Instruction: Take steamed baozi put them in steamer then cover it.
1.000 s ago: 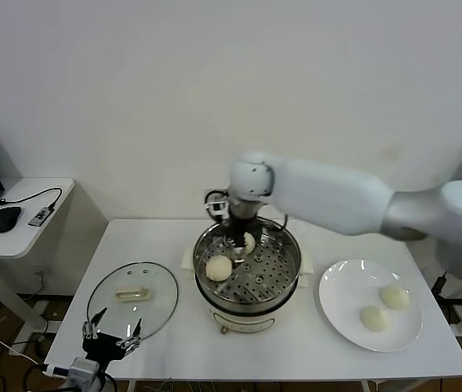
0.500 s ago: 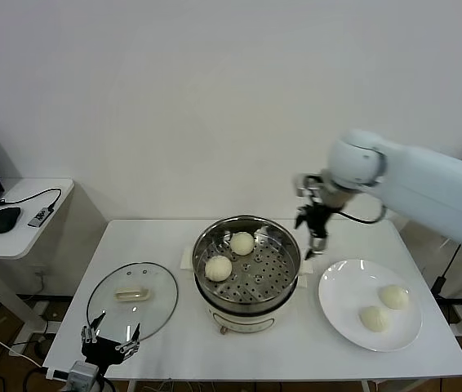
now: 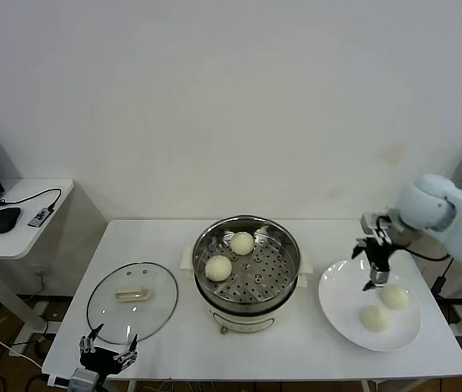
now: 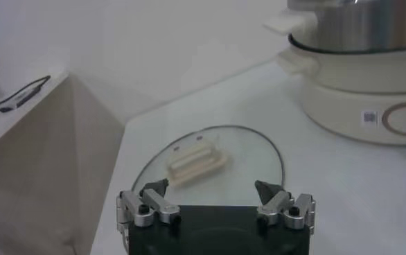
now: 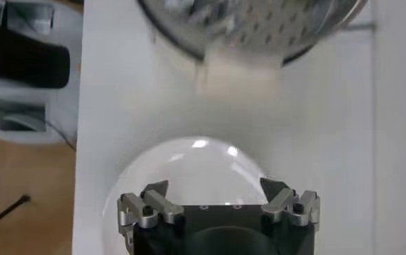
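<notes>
A white table [image 3: 166, 237] stands against a plain white wall, with a smaller side table [image 3: 27, 214] at the robot's left carrying a mouse [image 3: 5, 219] and a cable. At the centre of the white table sits the steamer [image 3: 247, 260], a shiny perforated steel basket on a white pot base. 2 steamed baozi lie inside it: one [image 3: 242, 242] toward the back, the other [image 3: 218, 267] at the left side of the basket, apart from each other. The other 2 baozi rest on a white plate [image 3: 341, 309] to the right of the steamer, one [image 3: 394, 296] nearer the far right rim and one [image 3: 373, 318] closer to the front, just beside each other. The right gripper [image 3: 375, 263] hangs over the plate's back edge, above the 2 buns, its fingers spread and holding nothing; in the right wrist view [image 5: 219, 201] the fingertips stand wide apart over the white plate [image 5: 189, 166], with the steamer's rim [image 5: 251, 28] beyond. To the left of the steamer lies the glass lid [image 3: 132, 299], flat on the table, its cream handle [image 3: 131, 292] up. The left gripper [image 3: 107, 356] sits low at the table's front edge, just before the lid, fingers open and empty, and in the left wrist view [image 4: 215, 201] it faces the lid [image 4: 210, 158] with the pot base [image 4: 355, 104] off to the side.
</notes>
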`<state>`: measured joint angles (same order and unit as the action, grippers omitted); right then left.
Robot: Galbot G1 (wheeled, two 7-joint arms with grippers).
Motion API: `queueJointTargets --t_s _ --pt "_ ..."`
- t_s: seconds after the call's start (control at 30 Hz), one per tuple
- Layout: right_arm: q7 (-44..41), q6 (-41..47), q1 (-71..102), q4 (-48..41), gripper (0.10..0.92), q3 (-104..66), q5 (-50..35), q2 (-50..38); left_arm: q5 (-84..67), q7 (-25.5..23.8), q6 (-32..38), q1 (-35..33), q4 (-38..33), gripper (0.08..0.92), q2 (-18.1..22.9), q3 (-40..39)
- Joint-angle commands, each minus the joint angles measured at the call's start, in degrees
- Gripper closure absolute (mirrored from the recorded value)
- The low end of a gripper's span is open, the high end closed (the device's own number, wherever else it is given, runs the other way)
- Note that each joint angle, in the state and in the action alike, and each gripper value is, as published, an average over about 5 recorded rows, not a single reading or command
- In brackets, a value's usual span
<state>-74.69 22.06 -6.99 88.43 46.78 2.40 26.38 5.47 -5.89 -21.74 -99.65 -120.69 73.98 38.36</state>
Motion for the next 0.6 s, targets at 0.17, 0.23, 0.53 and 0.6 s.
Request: queueJointTargets --t_s 0.17,0.23,0.53,0.6 --pt "0.4 -3.7 17.2 -5.1 0.203 -13.7 8.3 0.0 0.7 -0.1 0.0 0.3 1.8 0.177 0.0 -0.2" --pt "0.3 -3.7 18.2 -5.7 0.203 -14.1 8.9 0.6 0.8 -0.1 0.0 0.4 2.0 0.177 -0.1 -0.2" --pt "0.6 -3.9 21.0 -6.3 0.203 -14.7 11.0 1.2 0.9 -0.1 0.0 0.5 2.8 0.177 -0.2 -0.1" --pt "0.7 -4.0 21.8 -6.4 0.203 -15.1 11.3 1.3 1.0 -0.1 0.0 0.7 3.0 0.177 -0.1 -0.2"
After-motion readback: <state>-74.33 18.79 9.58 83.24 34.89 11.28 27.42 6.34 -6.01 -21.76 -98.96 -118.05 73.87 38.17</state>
